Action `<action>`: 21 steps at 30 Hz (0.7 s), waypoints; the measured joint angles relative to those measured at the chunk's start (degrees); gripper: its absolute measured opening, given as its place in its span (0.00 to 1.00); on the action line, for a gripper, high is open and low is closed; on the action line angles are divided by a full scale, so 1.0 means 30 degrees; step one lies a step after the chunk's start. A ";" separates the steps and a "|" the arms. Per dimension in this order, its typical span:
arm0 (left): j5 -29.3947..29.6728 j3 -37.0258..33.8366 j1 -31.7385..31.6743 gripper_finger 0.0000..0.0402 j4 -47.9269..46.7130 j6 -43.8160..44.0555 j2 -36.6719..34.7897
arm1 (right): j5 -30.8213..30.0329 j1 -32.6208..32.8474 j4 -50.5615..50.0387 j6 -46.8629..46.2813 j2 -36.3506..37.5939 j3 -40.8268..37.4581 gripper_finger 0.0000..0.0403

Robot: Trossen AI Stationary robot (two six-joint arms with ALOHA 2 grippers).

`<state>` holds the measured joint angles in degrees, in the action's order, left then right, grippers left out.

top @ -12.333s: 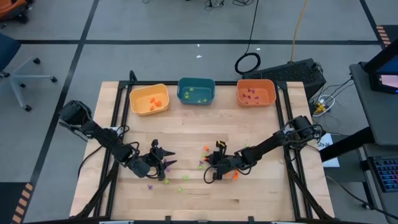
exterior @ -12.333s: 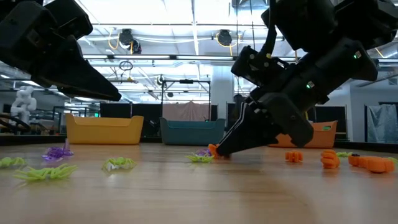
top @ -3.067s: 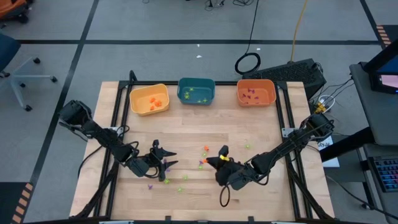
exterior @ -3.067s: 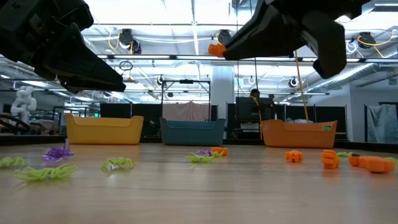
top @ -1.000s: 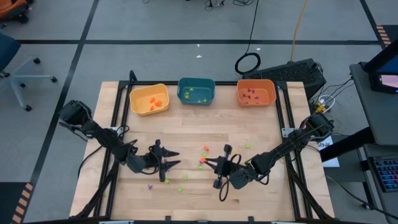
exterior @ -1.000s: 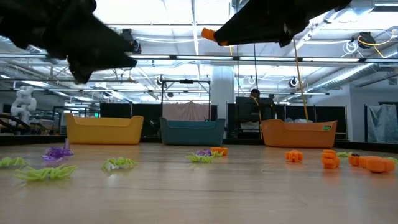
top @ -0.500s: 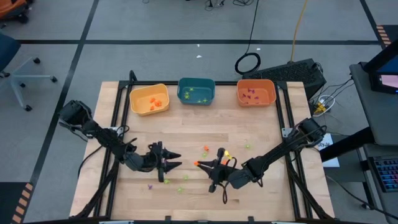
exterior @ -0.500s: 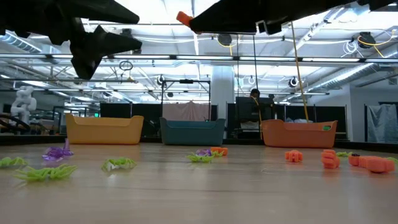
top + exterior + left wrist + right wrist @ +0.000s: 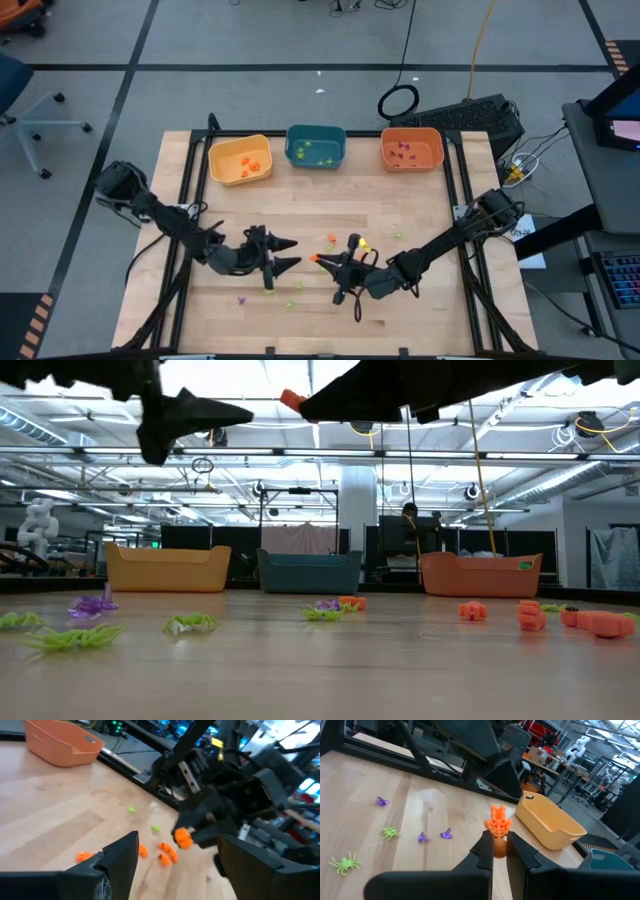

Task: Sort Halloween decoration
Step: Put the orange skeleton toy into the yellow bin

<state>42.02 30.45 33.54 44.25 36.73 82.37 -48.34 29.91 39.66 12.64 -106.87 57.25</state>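
A small orange trinket (image 9: 498, 822) of the Halloween decoration sits in my shut right gripper (image 9: 498, 847), high over the table's middle (image 9: 314, 259). My left gripper (image 9: 288, 253) hovers just left of it, open, its fingers (image 9: 120, 855) pointing at the trinket (image 9: 183, 837) and holding nothing. More trinkets lie loose on the wood: purple ones (image 9: 423, 838), green spiders (image 9: 190, 623) and orange pieces (image 9: 470, 611). In the low view both grippers hang near the top, the right one (image 9: 300, 402) with the trinket at its tip. My right gripper pinches the orange trinket's lower end (image 9: 499, 840) between its two fingertips. The rest of the trinket sticks out past the fingers. The fingers lie about level and point toward the table's left. The trinket is lifted well clear of the table.
Three bins stand along the far edge: yellow (image 9: 240, 159), teal (image 9: 315, 146) and orange (image 9: 411, 149), each with a few trinkets inside. Black frame rails run along both table sides. Bare wood lies between the bins and the grippers.
My right gripper has carried the orange trinket toward the table's left and has rolled. My left gripper has risen, gone a little right toward the trinket and rolled, and its fingers stand wider apart. The loose trinkets have stayed put.
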 joint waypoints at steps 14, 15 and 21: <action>-0.1148 0.3193 -0.0823 0.62 -0.5745 0.2253 0.0000 | -0.0962 -0.0144 -0.0008 -0.0472 0.0000 0.0000 0.02; -0.1345 0.3193 -0.0911 0.62 -0.5890 0.2764 0.0000 | -0.0957 -0.0177 -0.0007 -0.0466 0.0000 0.0000 0.02; -0.2546 0.3193 -0.1660 0.62 -0.6543 0.3664 0.0522 | -0.0954 -0.0417 -0.0015 -0.0481 0.0000 0.0000 0.02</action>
<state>34.38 40.03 28.56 24.62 47.72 83.93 -51.20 28.66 39.62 11.20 -106.87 57.25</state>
